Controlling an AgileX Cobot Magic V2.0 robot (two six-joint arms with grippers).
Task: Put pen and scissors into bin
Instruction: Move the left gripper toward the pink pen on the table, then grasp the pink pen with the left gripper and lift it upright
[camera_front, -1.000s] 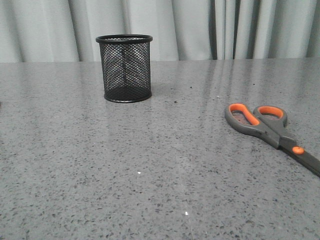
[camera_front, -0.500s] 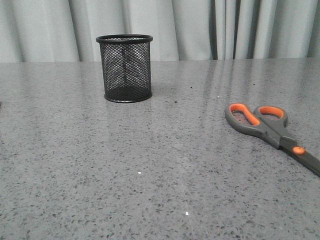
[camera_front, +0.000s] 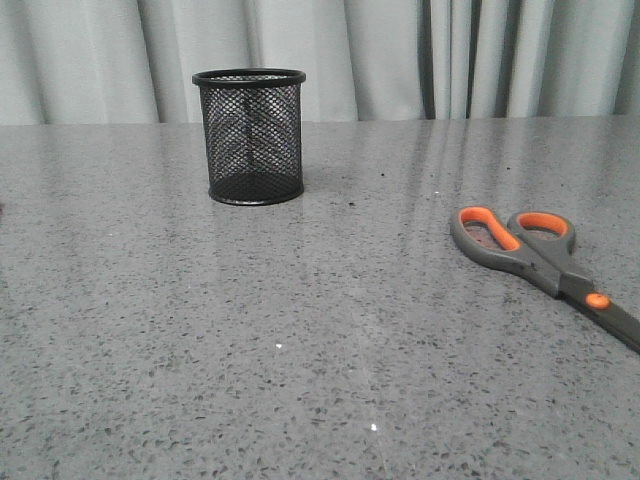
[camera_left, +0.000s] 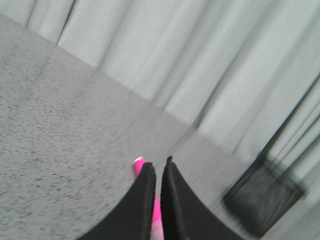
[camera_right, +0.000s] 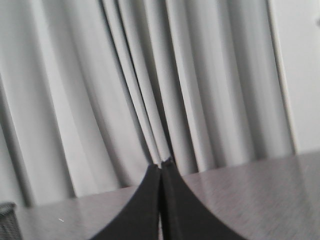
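Note:
The black mesh bin stands upright at the back left of the grey table in the front view and looks empty; it also shows blurred in the left wrist view. The scissors lie flat on the right, handles toward the middle. In the left wrist view my left gripper is shut and empty, and the pink pen lies on the table past the fingertips. My right gripper is shut and empty, raised and facing the curtain. Neither gripper shows in the front view.
Grey speckled table backed by a pale curtain. A corner of the bin shows at the edge of the right wrist view.

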